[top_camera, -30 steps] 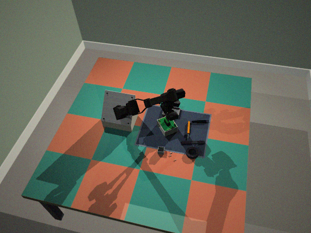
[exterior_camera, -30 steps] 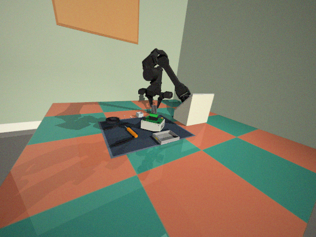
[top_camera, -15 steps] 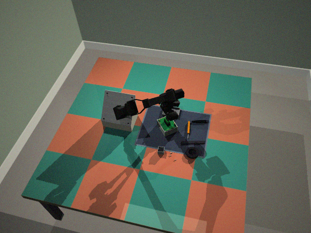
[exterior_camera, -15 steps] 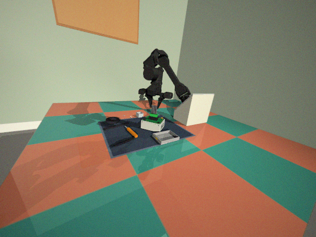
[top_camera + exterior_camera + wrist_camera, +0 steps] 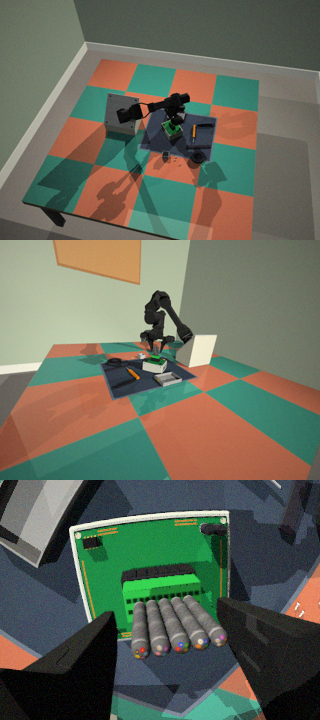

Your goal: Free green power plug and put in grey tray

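Green plug [image 5: 155,357] [image 5: 161,589] at black socket [image 5: 156,359] [image 5: 157,573] on circuit board [image 5: 168,125] [image 5: 148,360] [image 5: 150,545]; pincer [image 5: 156,351] [image 5: 167,612] above board, spread, fingers either side of grey cables [image 5: 155,350] [image 5: 172,625], gripping nothing. Grey tray [image 5: 183,115] [image 5: 167,381] [image 5: 37,515] beside board.

The single black arm [image 5: 160,103] [image 5: 172,313] rises from its base, bends at a high elbow, and then comes down on the other side to the wrist. In the exterior view, the gripper [image 5: 173,127] [image 5: 156,351] [image 5: 167,612] hangs at the end and points downward. Its two dark fingers [image 5: 149,345] stand apart, one at each side, and nothing is clamped between them. From the top the forearm covers much of the hand, so the wrist is perhaps a little tilted, but this I cannot tell surely.
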Controlling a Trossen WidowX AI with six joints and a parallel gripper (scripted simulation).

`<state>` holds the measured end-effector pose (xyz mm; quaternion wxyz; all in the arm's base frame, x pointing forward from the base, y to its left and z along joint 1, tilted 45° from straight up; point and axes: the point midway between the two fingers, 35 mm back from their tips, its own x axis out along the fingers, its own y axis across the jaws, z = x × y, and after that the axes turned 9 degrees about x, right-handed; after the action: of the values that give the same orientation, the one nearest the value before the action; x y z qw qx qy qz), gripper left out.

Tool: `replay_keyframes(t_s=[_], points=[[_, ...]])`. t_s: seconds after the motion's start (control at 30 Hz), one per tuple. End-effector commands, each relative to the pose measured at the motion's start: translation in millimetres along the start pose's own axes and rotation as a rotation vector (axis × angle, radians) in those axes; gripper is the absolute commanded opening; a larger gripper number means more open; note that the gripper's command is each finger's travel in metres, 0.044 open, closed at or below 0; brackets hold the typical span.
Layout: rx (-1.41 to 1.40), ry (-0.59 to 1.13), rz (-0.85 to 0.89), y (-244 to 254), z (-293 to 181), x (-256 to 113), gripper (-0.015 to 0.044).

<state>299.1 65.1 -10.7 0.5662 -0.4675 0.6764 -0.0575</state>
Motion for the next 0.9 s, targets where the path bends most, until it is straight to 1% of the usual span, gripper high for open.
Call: replay_keyframes(t_s=[0.0,0.1,0.4,0.43,0.77,0.87], points=[[-0.005,0.003,-0.004,-0.4,-0.6,6.0,0.0249],[-0.005,0.003,-0.004,-0.4,-0.6,6.0,0.0249],[-0.005,0.003,-0.004,-0.4,-0.6,6.0,0.0013],[-0.005,0.003,-0.004,-0.4,-0.6,6.0,0.0],[-0.005,0.003,-0.004,-0.4,-0.6,6.0,0.0],[-0.005,0.002,-0.004,-0.3,-0.6,-1.1,0.0]])
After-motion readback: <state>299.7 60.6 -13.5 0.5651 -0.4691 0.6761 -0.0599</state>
